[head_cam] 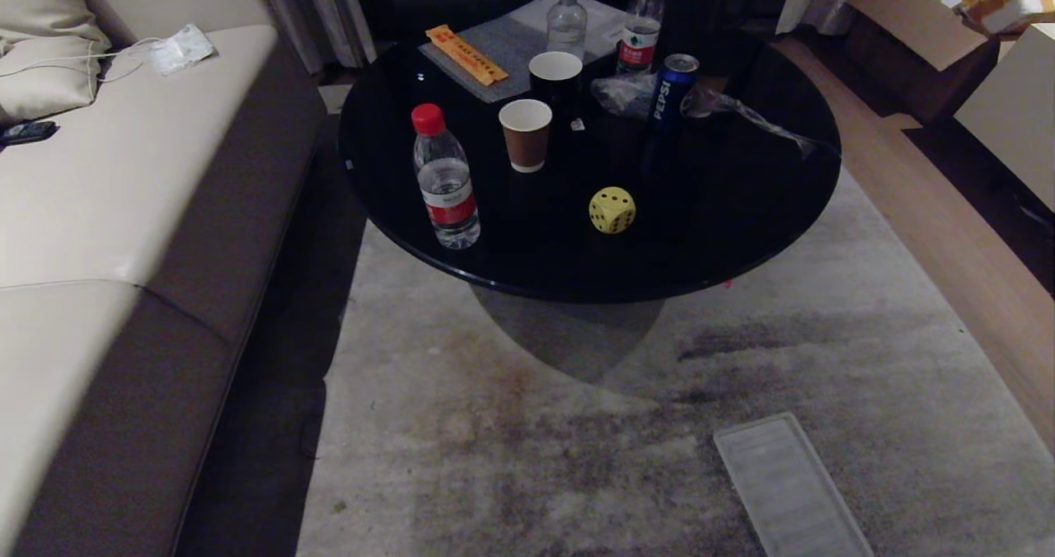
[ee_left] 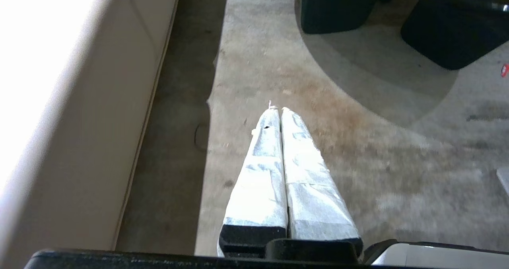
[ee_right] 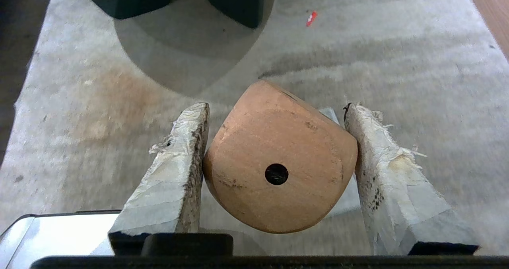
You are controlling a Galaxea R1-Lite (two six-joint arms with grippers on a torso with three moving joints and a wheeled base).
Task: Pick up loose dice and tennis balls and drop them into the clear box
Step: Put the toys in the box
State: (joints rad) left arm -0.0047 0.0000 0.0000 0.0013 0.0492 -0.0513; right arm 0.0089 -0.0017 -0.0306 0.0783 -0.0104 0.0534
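Tan wood fills our right gripper (ee_right: 274, 141): its two tape-wrapped fingers (ee_right: 175, 169) press on either side of the tan die (ee_right: 278, 169), whose single black pip faces the wrist camera, and we hold it above the grey carpet (ee_right: 397, 62). Our left gripper (ee_left: 280, 114) hangs over the same carpet beside the sofa base (ee_left: 99, 141), its wrapped fingers pressed together with nothing between them. Neither arm shows in our head view. There we see the yellow die (head_cam: 611, 210) sitting on the round black table (head_cam: 742, 236), near the front edge and well apart from the other items. Left of it stands a water bottle (head_cam: 445, 182) with a red cap; behind it are a brown paper cup (head_cam: 526, 134), a dark cup (head_cam: 556, 79), a Pepsi can (head_cam: 672, 87), two more bottles (head_cam: 641, 25) and an orange packet (head_cam: 466, 54) on a grey mat. On the carpet in front of the table, toward our right, lies the ribbed lid (head_cam: 787, 487), flat and tilted at an angle; a corner of it shows behind the tan die in the right wrist view. We cannot see the clear box itself, the tennis balls, or the red and green dice in any view. A cream sofa (head_cam: 124, 170) runs along our left, and a small red scrap (ee_right: 311, 18) lies on the carpet near the table's base.
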